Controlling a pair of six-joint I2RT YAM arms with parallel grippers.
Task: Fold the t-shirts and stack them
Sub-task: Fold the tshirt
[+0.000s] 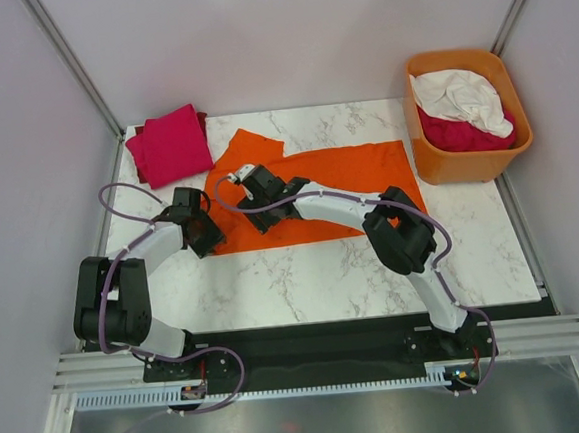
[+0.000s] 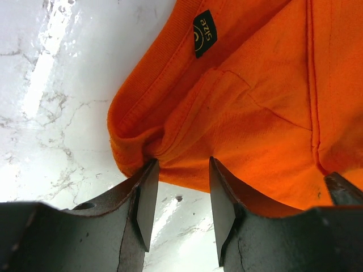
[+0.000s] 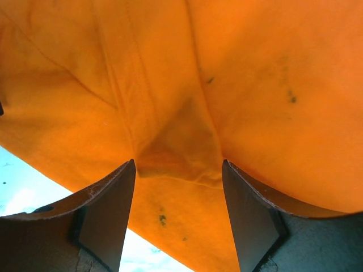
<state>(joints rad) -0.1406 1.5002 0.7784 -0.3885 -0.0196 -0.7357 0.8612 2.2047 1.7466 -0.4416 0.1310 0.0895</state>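
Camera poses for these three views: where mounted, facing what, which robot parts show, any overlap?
Top external: above and behind the bases, looking down at the marble table; both arms whole, plus orange t-shirt, folded magenta t-shirt, tub.
Left wrist: on the left arm, facing the shirt's labelled collar edge; left gripper fingers show, apart.
Right wrist: on the right arm, close over orange cloth; right gripper fingers show, apart.
Shared: all three see the orange t-shirt.
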